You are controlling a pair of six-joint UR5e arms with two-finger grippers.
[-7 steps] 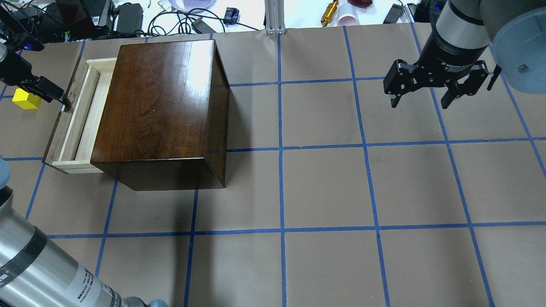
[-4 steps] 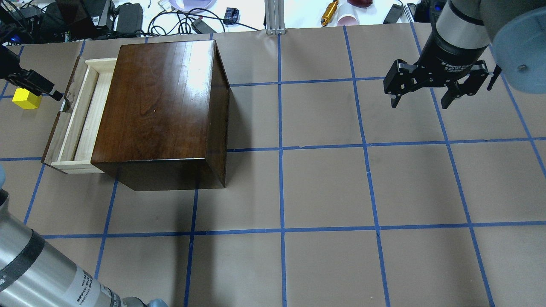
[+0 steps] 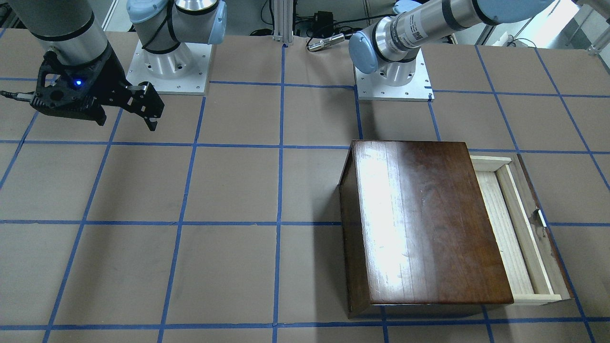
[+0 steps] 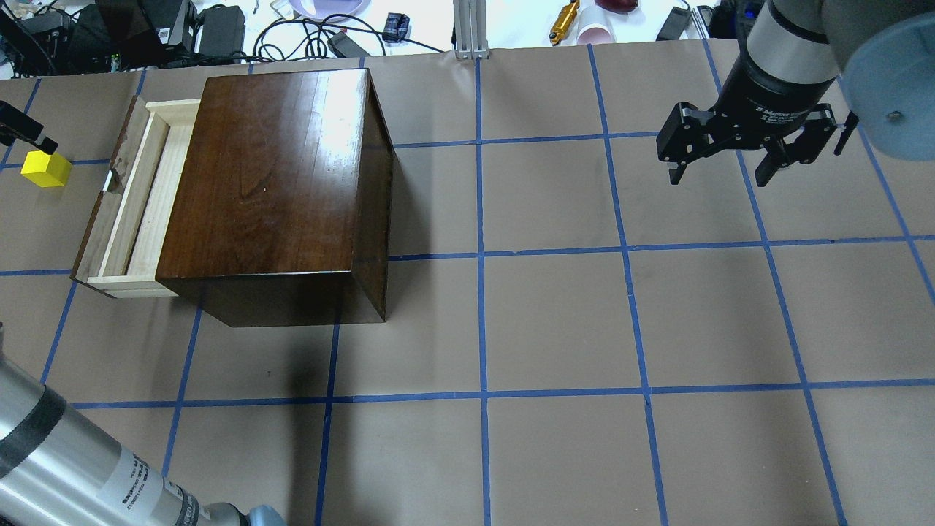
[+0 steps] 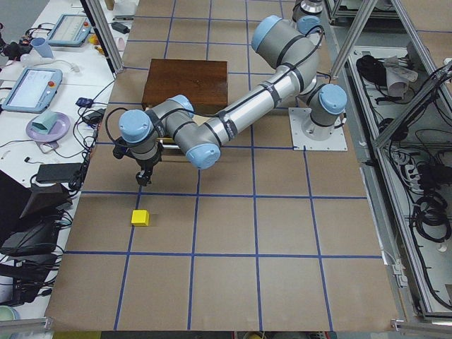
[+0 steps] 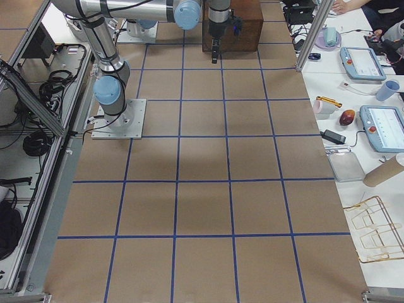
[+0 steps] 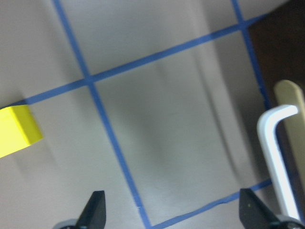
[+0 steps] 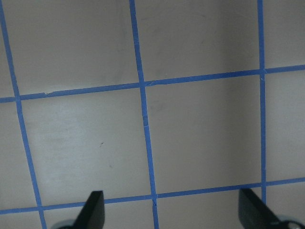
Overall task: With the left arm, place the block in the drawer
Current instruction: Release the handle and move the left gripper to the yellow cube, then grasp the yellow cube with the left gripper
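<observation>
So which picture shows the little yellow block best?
The overhead exterior view: the block is whole, sharp and near the open drawer. Exterior left shows it whole but smaller; the left wrist view cuts it at the edge; the other views miss it.

Drawer (image 4: 139,197) stands pulled partway out of the dark wooden box (image 4: 277,190), pale tray showing. Yellow block (image 4: 45,169) sits flat near the box's drawer side, clear of the front panel. Left arm (image 5: 247,109) reaches past the box, and the left gripper (image 7: 174,212) hangs spread wide between drawer and block.
</observation>
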